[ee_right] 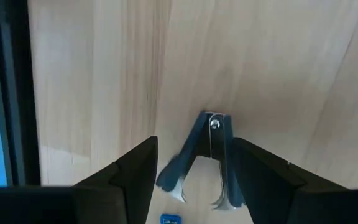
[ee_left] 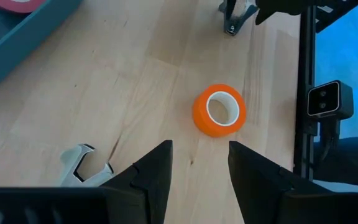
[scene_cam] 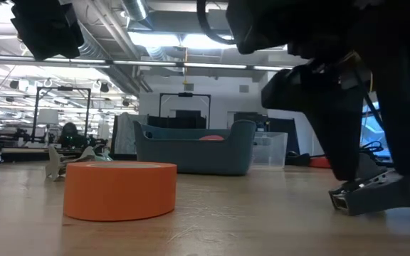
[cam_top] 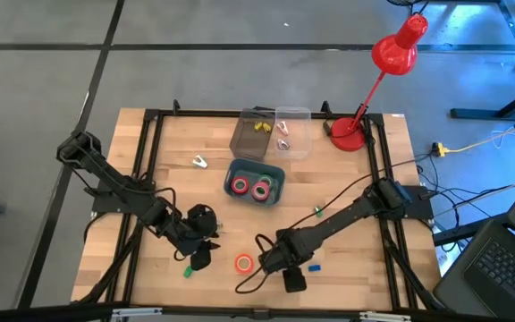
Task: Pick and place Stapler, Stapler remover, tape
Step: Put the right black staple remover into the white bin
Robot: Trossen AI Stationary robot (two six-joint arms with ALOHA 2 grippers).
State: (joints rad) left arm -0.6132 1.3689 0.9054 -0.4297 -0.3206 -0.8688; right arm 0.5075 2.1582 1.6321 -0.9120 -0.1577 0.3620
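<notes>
The right gripper (ee_right: 194, 177), fingers spread, straddles a dark-blue metal claw stapler remover (ee_right: 205, 158) without pinching it. The left gripper (ee_left: 200, 165), fingers parted and empty, has an orange ring-shaped tape roll (ee_left: 219, 110) at its twelve o'clock.

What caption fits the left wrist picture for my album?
Left gripper with open dark fingers hovers over the wooden table, facing an orange ring-shaped tape roll.

Bright even overhead light, soft shadows, blurred foreground in low view
</notes>
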